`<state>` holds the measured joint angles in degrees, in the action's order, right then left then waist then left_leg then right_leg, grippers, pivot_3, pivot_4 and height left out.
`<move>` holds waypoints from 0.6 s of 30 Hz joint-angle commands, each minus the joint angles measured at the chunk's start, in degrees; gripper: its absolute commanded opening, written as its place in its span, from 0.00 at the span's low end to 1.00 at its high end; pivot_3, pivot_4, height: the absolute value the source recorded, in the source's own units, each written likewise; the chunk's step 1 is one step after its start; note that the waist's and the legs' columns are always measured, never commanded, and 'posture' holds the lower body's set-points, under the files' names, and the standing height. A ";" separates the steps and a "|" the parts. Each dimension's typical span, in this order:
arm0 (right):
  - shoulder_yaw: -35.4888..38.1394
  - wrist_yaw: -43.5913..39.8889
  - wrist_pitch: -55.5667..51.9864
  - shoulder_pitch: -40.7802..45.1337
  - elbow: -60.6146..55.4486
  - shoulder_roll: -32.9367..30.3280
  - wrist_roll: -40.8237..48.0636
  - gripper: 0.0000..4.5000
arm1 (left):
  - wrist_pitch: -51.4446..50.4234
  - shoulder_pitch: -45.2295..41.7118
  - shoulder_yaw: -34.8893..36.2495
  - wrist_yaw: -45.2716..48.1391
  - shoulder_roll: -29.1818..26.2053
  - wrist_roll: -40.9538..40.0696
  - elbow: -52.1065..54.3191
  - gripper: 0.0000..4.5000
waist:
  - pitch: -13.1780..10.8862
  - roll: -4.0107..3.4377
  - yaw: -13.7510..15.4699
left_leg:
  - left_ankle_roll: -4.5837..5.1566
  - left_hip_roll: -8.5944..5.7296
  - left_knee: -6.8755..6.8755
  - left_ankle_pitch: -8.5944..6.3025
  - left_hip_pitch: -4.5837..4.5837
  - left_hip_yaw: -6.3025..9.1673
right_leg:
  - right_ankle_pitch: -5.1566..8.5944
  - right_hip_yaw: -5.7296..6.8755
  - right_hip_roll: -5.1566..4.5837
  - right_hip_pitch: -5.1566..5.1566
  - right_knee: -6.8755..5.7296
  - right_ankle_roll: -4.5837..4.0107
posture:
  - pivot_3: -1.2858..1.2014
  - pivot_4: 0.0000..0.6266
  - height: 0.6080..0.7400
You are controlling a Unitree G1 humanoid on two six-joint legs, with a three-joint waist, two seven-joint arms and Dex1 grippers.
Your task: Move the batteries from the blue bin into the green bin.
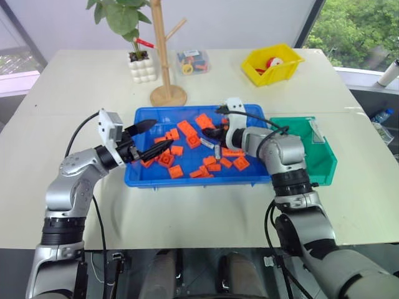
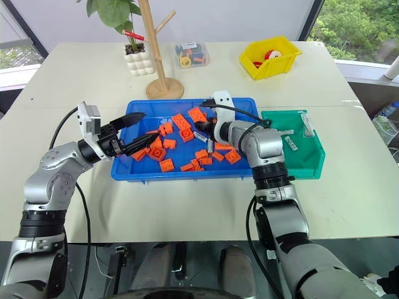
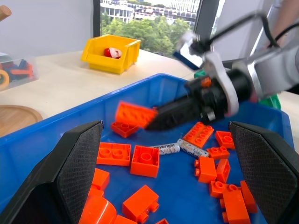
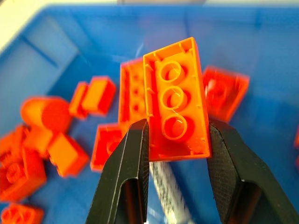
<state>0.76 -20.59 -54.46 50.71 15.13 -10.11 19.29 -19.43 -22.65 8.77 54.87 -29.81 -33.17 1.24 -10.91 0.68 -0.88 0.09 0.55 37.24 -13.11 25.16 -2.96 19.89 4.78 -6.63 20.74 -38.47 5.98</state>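
While right claw [image 4: 177,135] pinches orange brick [image 4: 176,100], bricks crowd batteries [image 3: 180,148], blue bin [image 1: 149,177]

Orange bricks [image 1: 176,169] crowd the blue bin [image 1: 142,118], lying close around the batteries [image 3: 180,148] near its middle, so little bare floor is left there. The right tool [image 4: 177,135], clamped on a brick, hangs over the bin's middle; the left tool [image 1: 153,138], jaws apart, blocks its left end. The green bin [image 1: 326,163], touching the blue bin's right side, is mostly bare.
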 commanded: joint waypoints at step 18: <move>-0.82 -4.19 6.28 -1.01 1.60 -9.86 -5.64 0.99 | 0.42 -1.26 1.37 0.91 -1.13 -1.16 1.53 1.00 | 0.00 0.00 0.00 | 0.00 0.02 -0.02 0.00 0.00 -0.05 | 0.00 0.00 -0.01 0.02 0.01 0.00 | 0.52 0.24 1.00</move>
<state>0.01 -24.47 -48.85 49.03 18.33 -19.25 14.05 -19.43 -22.90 8.75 55.23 -30.42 -33.21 1.32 -10.91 0.68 -0.88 0.09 0.57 37.24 -13.11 25.16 -3.00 19.89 4.78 -6.64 20.74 -38.46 5.98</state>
